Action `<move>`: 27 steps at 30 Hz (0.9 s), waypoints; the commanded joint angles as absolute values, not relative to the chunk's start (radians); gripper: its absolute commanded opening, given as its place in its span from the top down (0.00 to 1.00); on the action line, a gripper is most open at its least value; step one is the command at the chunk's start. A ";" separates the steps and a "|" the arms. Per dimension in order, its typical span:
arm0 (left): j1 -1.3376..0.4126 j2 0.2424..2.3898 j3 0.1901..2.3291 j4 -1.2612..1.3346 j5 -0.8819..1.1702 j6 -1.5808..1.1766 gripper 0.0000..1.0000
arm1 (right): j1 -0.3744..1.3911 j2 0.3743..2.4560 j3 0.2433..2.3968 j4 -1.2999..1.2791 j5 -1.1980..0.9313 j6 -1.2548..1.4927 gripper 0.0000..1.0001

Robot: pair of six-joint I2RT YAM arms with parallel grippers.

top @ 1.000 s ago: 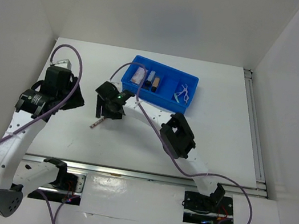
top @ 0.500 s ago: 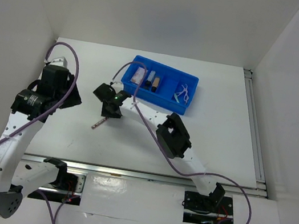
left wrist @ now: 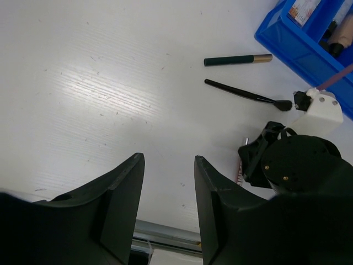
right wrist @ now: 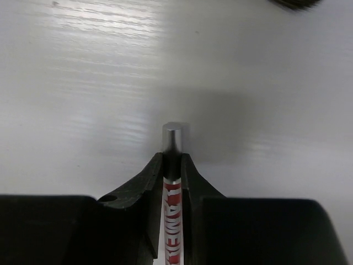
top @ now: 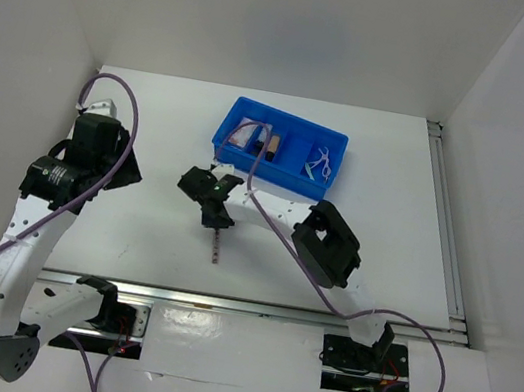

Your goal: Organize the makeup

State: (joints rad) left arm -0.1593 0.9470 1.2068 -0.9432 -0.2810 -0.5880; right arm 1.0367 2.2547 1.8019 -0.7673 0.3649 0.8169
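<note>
The right gripper [right wrist: 172,161] is clamped on a slim red-lettered pencil [right wrist: 172,135], whose silver end pokes out just past the fingertips. A second ago that pencil lay slanted on the table beneath the gripper, further left. Now it rides in the grip, swung round so its free end points toward the near edge, still down at the surface. The grasp looks made, and what remains for this piece is the lift and carry to the blue tray [top: 294,149], which sits just beyond the gripper. The left gripper [left wrist: 168,160] hangs parted and empty over the table, unmoved in the last half second. A dark green pencil [left wrist: 237,59] and a black wand [left wrist: 248,95] lie loose beside the tray, not yet sorted.
</note>
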 commanded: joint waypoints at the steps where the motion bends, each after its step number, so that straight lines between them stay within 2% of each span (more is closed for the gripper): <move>1: -0.153 0.943 1.246 -0.937 -0.301 -0.601 0.45 | 1.043 2.134 1.772 -0.811 0.435 0.802 0.99; 4: -0.153 0.943 1.246 -0.928 -0.301 -0.601 0.45 | 0.958 2.057 1.772 -0.825 0.459 0.760 0.99; 10: -0.153 0.953 1.246 -0.928 -0.301 -0.601 0.45 | 0.744 1.940 1.772 -0.672 0.431 0.606 0.99; 18: -0.153 0.986 1.152 -0.989 -0.301 -0.618 0.45 | 0.510 2.088 2.084 -0.744 0.399 0.548 0.99; 22: -0.153 1.006 1.065 -1.005 -0.203 -0.632 0.45 | 0.420 2.180 2.196 -0.712 0.290 0.516 0.99; 27: -0.153 0.996 1.032 -0.977 -0.091 -0.672 0.45 | 0.373 2.354 2.416 -0.738 0.265 0.515 0.98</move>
